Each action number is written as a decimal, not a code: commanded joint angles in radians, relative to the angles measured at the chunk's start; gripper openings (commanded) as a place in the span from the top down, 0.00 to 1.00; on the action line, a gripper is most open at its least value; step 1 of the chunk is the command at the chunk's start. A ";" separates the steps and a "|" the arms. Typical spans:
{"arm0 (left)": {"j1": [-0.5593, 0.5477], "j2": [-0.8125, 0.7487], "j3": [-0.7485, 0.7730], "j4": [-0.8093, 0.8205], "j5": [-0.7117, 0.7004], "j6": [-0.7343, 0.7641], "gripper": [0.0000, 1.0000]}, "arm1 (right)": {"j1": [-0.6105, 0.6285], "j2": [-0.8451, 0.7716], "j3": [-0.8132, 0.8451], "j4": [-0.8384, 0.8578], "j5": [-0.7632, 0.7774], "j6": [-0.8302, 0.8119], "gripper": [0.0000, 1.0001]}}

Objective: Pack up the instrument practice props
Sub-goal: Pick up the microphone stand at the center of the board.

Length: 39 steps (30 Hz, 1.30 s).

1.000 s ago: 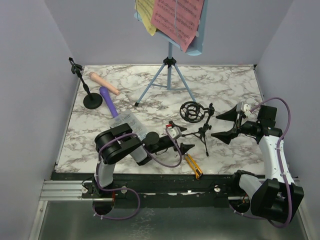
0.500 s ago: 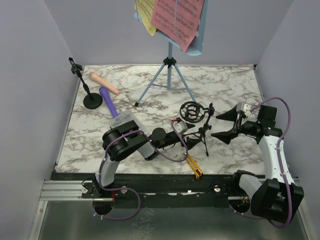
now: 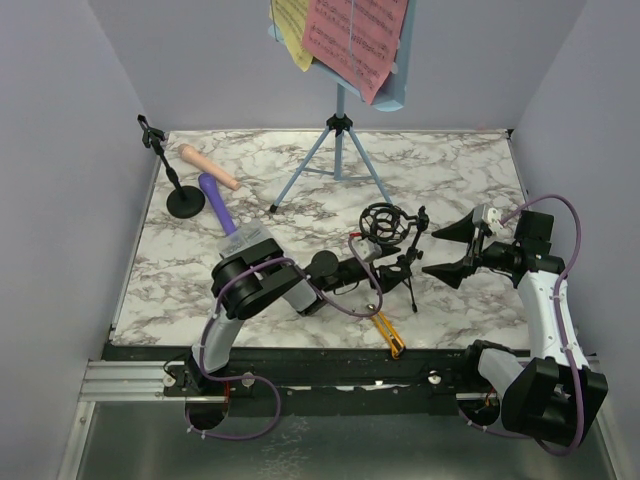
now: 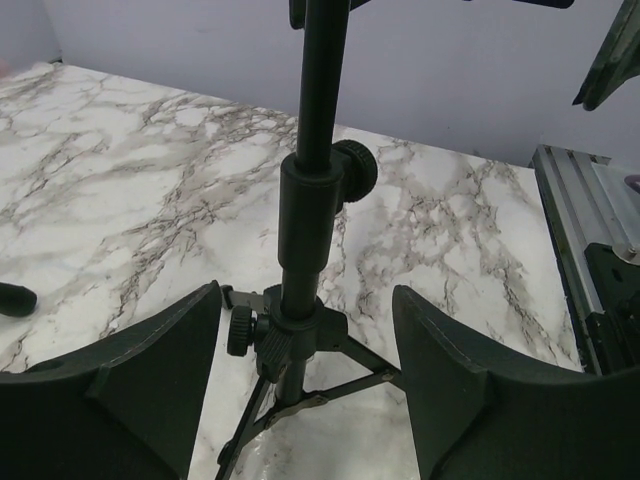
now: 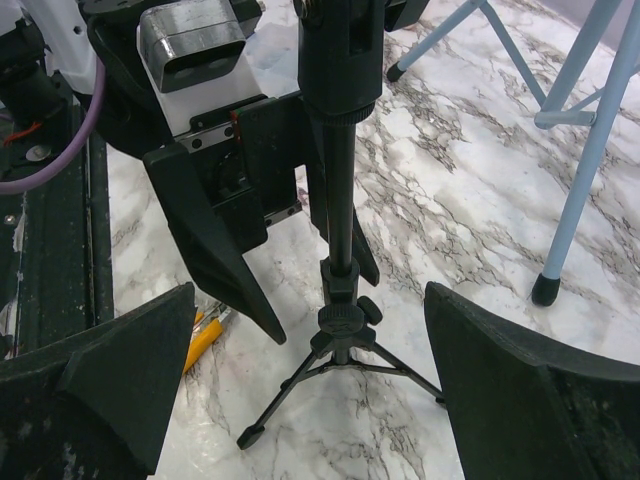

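A black tripod mic mount (image 3: pixel 388 232) with a round shock cage stands mid-table. My left gripper (image 3: pixel 387 266) is open, its jaws either side of the mount's pole (image 4: pixel 308 240) low near the tripod hub, not touching. My right gripper (image 3: pixel 450 251) is open and empty, just right of the mount (image 5: pixel 341 300). The beige microphone (image 3: pixel 208 166) and the purple microphone (image 3: pixel 216 203) lie at the back left beside the round-base mic mount (image 3: pixel 183 196). The light-blue music rack (image 3: pixel 337 140) stands at the back with a pink page (image 3: pixel 355 40) and a yellow page (image 3: pixel 293 30).
A yellow-and-black utility knife (image 3: pixel 387 333) lies near the front edge, below the tripod mount; it also shows in the right wrist view (image 5: pixel 205 340). A clear plastic box (image 3: pixel 248 239) sits partly under my left arm. The rack's blue legs (image 5: pixel 590 150) stand beyond the mount.
My left arm has reached rightward, bringing its open gripper from near the knife up around the tripod mount's pole. The right arm has not moved.
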 commanded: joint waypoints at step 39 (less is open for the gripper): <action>-0.056 -0.135 0.009 0.122 -0.192 -0.011 1.00 | -0.002 0.189 0.061 -0.017 -0.071 0.200 0.00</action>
